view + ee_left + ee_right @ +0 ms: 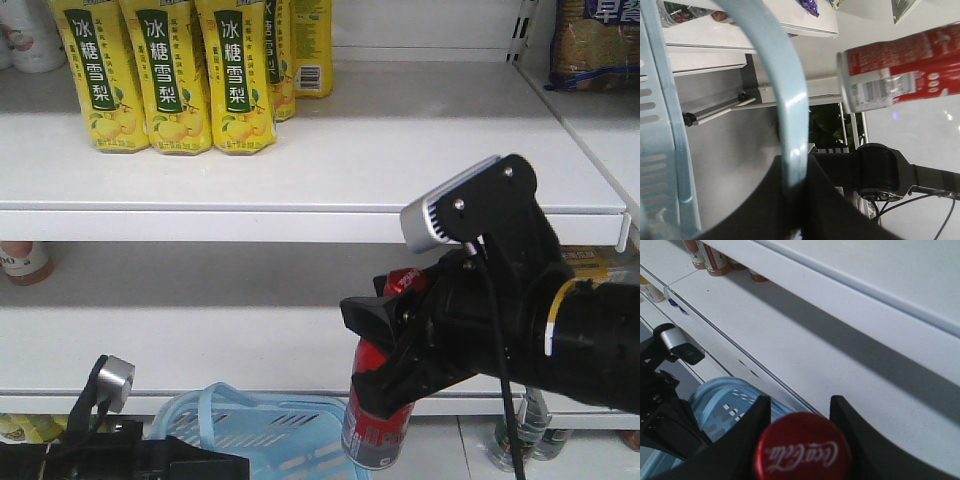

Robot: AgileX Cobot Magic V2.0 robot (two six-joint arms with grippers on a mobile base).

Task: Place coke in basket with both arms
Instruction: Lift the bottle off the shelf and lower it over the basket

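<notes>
Presently, the red Coca-Cola bottle (377, 425) is clamped by the right gripper (385, 385), the light blue slotted plastic basket (290, 432) is gripped at its handle (785, 100) by the left gripper (795, 200); release is best delayed until centred over the opening.

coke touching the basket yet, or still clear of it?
Apart. In the left wrist view the coke hangs in open air, with a clear gap of background between it and the basket handle. The right hand grips it.

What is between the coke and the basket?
Nothing. In the front view the coke, held in the right claw, hangs beside the basket rim with only bare air between them.
</notes>
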